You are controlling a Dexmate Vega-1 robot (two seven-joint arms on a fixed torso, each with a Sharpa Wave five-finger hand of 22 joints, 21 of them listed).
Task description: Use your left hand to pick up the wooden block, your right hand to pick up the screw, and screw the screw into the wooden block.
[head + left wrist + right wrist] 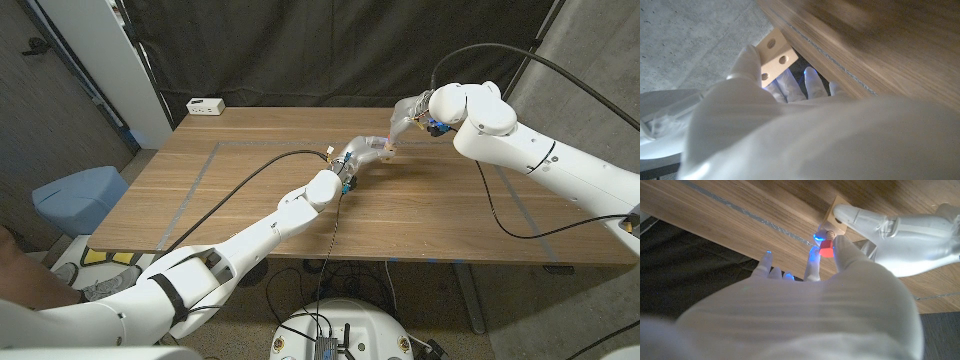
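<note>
Loads of bare wooden table [250, 190] toward the near edge and the left side, gray tape lines [190, 185] marking a big rectangle across it. Action bunched up toward the far right part of the top, well in from the near edge, not far from the back edge and the black curtain [330, 50] behind.

Left hand [362, 152] raised over the table, clamped on the wooden block [774, 55]: in the left wrist view, pale block with round holes in its face, pinched between thumb and the other fingers [812, 82], sticking out past the fingertips. Right hand [408, 118] reaching in from the far right, fingertips right up against the block. In the right wrist view, screw [826, 247] with a red head pinched between thumb and a finger, its tip touching the end of the block, other fingers [767, 265] spread out a bit with blue glow at the tips. Can't tell how deep the screw sits.

Both hands meeting over the table, block and screw off the surface.

Around: white power strip [206, 106] at the far left corner of the table, well apart from the hands. Black cables [240, 185] trailing across the top along the left arm and looping off the right arm. Blue stool-like thing [78, 195] on the floor off the left side
</note>
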